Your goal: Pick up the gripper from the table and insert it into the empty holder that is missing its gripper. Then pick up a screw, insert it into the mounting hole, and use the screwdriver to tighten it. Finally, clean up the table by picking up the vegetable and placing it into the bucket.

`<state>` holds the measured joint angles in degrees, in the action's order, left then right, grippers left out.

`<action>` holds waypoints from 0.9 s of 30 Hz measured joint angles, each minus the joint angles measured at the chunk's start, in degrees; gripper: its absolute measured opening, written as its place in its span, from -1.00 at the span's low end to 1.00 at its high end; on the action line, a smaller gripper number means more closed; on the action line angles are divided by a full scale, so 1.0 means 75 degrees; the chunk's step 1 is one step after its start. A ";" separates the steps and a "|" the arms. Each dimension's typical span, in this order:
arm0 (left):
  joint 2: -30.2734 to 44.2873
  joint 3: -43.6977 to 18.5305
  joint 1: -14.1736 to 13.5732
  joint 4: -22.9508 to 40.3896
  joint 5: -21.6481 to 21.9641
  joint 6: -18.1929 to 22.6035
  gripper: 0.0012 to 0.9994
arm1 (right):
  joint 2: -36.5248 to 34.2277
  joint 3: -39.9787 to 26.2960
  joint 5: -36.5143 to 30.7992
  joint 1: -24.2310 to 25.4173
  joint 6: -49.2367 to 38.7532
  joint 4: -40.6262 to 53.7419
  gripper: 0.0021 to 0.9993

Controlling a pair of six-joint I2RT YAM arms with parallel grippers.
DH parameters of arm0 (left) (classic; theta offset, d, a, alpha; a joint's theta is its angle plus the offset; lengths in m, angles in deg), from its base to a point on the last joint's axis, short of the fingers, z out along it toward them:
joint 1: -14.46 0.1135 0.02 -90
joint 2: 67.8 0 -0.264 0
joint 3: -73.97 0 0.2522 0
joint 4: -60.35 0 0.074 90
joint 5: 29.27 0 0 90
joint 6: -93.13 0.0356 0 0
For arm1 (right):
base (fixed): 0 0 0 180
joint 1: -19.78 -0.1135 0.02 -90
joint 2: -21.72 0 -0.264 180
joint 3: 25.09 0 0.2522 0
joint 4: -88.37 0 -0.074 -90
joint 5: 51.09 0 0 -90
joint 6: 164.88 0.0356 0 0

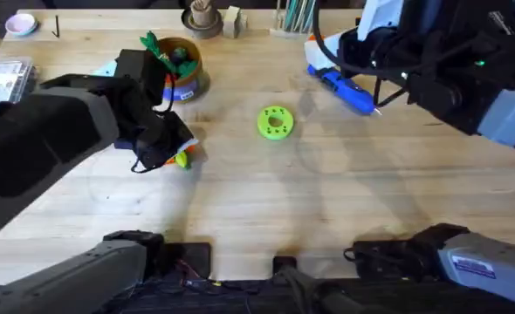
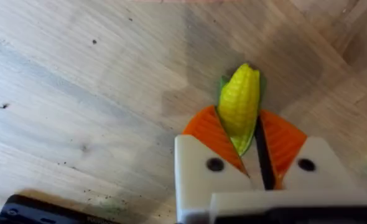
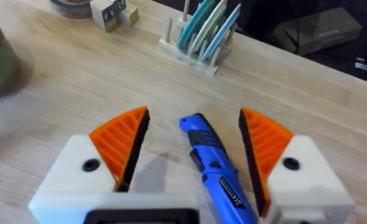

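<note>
- Left gripper (image 2: 250,146) has its orange pads pinched on the vegetable (image 2: 240,102), one yellow cob with a green husk, low on the table (image 1: 266,209); the bite looks meant for lifting it.
- Bucket (image 1: 184,71) sits near, toward one o'clock of that pincer in the overhead view, already holding green toys.
- Right gripper (image 3: 196,140) stands wide apart, straddling the single blue screwdriver (image 3: 213,165) without touching it, probably having set it down.
- One green disc (image 1: 275,122) lies mid-table.
</note>
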<state>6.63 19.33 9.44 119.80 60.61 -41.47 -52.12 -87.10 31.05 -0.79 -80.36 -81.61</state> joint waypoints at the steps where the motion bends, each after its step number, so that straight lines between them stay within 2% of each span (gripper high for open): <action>1: 0.0000 -0.0056 0.0000 0.0069 0.0000 -0.0003 -0.63 | 0.0000 0.0000 0.0000 0.0000 0.0000 0.0000 0.83; 10: 0.0027 -0.1411 0.0000 0.0493 0.0000 0.0029 -0.68 | 0.0003 0.0000 0.0002 0.0000 0.0000 0.0000 0.82; 15: 0.0027 -0.2153 0.0000 0.0396 0.0104 0.0029 -0.70 | 0.0003 0.0000 0.0000 0.0000 0.0000 0.0000 0.83; 19: 0.0027 -0.2437 0.0000 -0.0565 0.0227 0.0029 -0.72 | 0.0003 0.0000 0.0000 0.0000 0.0000 0.0000 0.83; 27: 0.0027 -0.2470 0.0000 -0.2419 0.0450 0.0026 -0.75 | 0.0003 0.0000 0.0000 0.0000 0.0000 0.0000 0.83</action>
<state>6.83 0.81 9.44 101.66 63.98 -41.28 -52.10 -87.10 31.05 -0.79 -80.36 -81.61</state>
